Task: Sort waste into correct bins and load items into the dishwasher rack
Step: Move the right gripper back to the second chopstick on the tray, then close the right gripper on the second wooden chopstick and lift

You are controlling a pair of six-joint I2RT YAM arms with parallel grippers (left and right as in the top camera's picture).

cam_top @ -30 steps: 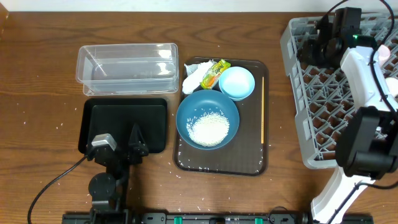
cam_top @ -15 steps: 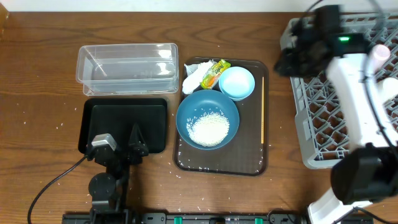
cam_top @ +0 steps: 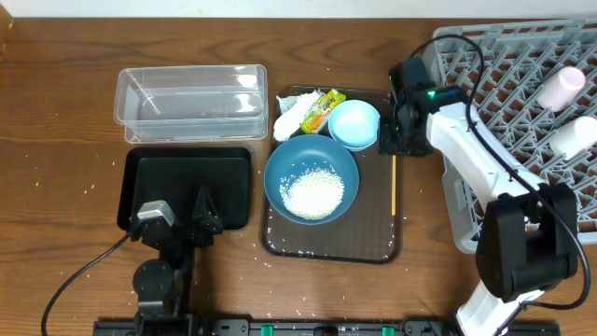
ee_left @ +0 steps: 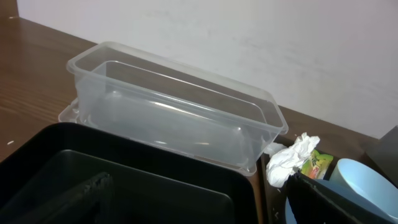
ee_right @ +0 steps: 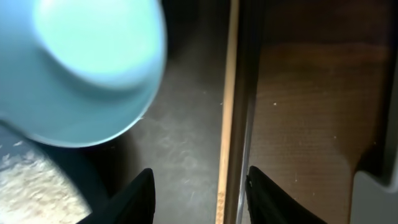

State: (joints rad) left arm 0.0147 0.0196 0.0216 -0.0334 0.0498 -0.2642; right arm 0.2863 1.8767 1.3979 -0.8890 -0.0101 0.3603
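My right gripper [cam_top: 395,142] [ee_right: 199,198] is open and empty, low over the right edge of the dark-brown serving tray [cam_top: 378,245]. The wooden chopsticks [cam_top: 395,187] [ee_right: 225,124] lie between its fingers. The small light-blue bowl [cam_top: 354,123] [ee_right: 93,68] sits just left of it. The large dark-blue bowl [cam_top: 280,168] holds rice [cam_top: 312,194]. Tissue [cam_top: 291,114] [ee_left: 289,160] and snack wrapper [cam_top: 322,108] [ee_left: 317,163] lie at the tray's back. The pink cup [cam_top: 561,86] and white cup [cam_top: 574,138] lie in the grey rack [cam_top: 504,121]. My left gripper [cam_top: 201,217] is open over the black bin [cam_top: 187,182] [ee_left: 124,186].
The clear tub [cam_top: 191,98] [ee_left: 174,118] stands behind the black bin, with nothing in it. Loose rice grains dot the serving tray's front and the table near it. The rack fills the right side of the table.
My right arm has swung left off the rack and come down over the serving tray's right edge, above the chopsticks. The left arm has not moved.
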